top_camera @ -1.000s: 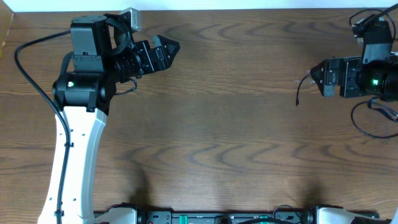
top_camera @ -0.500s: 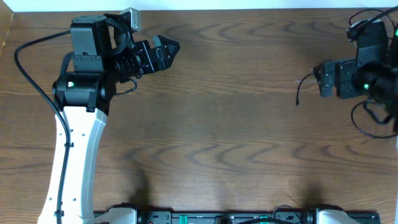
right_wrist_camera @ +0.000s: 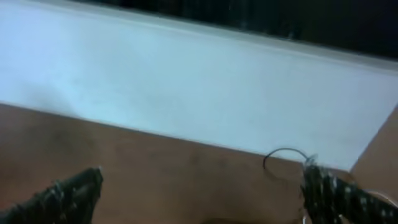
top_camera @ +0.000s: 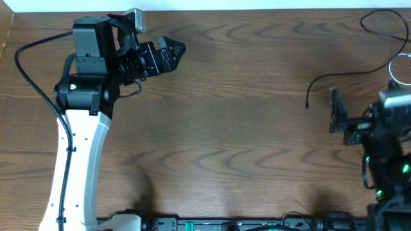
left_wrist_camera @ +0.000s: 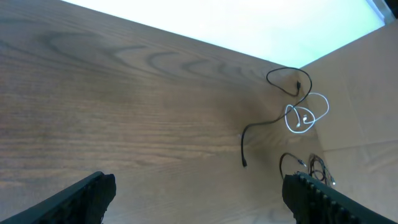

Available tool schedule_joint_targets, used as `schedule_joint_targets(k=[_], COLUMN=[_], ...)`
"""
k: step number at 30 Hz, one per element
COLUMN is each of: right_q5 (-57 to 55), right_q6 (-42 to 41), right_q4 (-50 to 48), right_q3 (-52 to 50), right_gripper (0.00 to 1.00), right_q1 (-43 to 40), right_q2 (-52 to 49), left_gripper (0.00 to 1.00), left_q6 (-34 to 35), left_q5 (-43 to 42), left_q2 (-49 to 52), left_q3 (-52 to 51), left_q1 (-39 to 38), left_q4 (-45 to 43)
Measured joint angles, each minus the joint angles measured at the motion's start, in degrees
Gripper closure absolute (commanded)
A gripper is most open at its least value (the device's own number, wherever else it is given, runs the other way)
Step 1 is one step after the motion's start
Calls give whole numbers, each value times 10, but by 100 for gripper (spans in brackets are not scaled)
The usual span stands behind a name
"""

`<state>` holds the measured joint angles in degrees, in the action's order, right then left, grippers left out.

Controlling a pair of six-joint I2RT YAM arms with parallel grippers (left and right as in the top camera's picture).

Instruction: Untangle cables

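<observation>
The cables lie at the table's far right. In the overhead view a black cable (top_camera: 307,102) curves right from its plug end, a black loop (top_camera: 363,20) sits at the top right corner, and a white cable (top_camera: 399,64) shows at the frame edge. The left wrist view shows the plug-ended black cable (left_wrist_camera: 244,152), the white coil (left_wrist_camera: 326,109) and a black loop (left_wrist_camera: 268,78) overlapping. My left gripper (top_camera: 176,49) (left_wrist_camera: 199,202) is open and empty, far left of them. My right gripper (top_camera: 334,113) (right_wrist_camera: 202,199) is open and empty, just in front of the black cable.
The wooden table (top_camera: 244,135) ends in a white strip along its far edge. A tan board (left_wrist_camera: 364,93) stands at the right side behind the cables. The left arm's own thick black cord (top_camera: 24,74) loops over the left part of the table.
The right arm has swung from the far right edge toward the front, uncovering the cables it was over. The left arm has not moved. Both grippers stay open.
</observation>
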<state>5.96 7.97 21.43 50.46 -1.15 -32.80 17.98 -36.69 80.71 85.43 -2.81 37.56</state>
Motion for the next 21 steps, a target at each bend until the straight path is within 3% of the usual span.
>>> schedule_joint_targets(k=[11, 21], right_q5=[-17, -19], right_q6=[-95, -133], right_q4=[-243, -319], right_q3=[-299, -456], right_gripper=[1, 1], right_q1=[0, 8], right_q2=[181, 318], left_gripper=[9, 9], left_q6=[0, 0], left_q5=[0, 0], left_q2=[0, 0], left_q3=[0, 0], left_q1=[0, 0], left_q4=[0, 0])
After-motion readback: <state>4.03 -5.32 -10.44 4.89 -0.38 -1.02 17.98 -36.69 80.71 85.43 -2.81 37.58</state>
